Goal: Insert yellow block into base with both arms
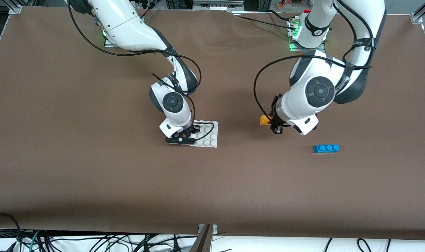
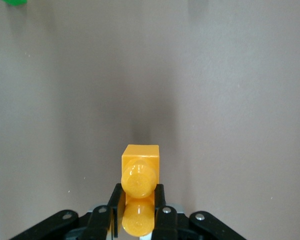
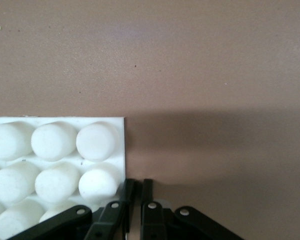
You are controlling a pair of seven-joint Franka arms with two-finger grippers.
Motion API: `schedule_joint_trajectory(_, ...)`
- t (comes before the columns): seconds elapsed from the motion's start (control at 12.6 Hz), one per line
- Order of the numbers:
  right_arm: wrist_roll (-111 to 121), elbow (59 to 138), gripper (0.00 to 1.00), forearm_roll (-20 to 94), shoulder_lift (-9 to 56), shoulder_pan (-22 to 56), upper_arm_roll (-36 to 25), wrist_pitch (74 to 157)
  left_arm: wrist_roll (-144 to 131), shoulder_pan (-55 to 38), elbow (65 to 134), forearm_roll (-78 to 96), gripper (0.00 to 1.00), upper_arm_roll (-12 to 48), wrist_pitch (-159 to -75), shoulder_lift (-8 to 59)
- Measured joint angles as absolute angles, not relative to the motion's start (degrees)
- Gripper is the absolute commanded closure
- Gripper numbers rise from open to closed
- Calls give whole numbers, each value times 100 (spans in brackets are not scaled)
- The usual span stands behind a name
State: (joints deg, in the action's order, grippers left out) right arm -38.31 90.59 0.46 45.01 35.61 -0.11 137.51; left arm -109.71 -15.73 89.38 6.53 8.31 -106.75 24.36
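- The left gripper (image 1: 272, 125) hangs over the bare brown table (image 1: 93, 168), between the base and the blue brick, its jaws clenched on the yellow block (image 1: 265, 120).
- In the left wrist view the yellow block (image 2: 139, 192) sits between the two black fingers (image 2: 115, 200), its two round studs facing the camera and its body sticking out past the fingertips above the table.
- The right gripper (image 1: 185, 134) is down at the base (image 1: 209, 138), at the edge toward the right arm's end of the table.
- In the right wrist view its jaws are clenched on the thin edge of the base (image 3: 121, 150), near a corner; the round white studs fill the plate beside the fingers (image 3: 121, 200).
- The base lies flat on the table, well apart from the yellow block.
- A blue brick (image 1: 326, 148) with three studs lies on the table nearer the front camera than the left gripper, toward the left arm's end.
- A scrap of something green (image 2: 12, 2) shows at the border of the left wrist view.
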Motion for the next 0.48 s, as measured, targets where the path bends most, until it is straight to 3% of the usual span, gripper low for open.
schedule_joint_trajectory(0.48, -3673, 8985, 88, 49, 4521, 3557, -8, 13637, -10868, -1526, 8936, 653, 100, 856, -10659, 2453)
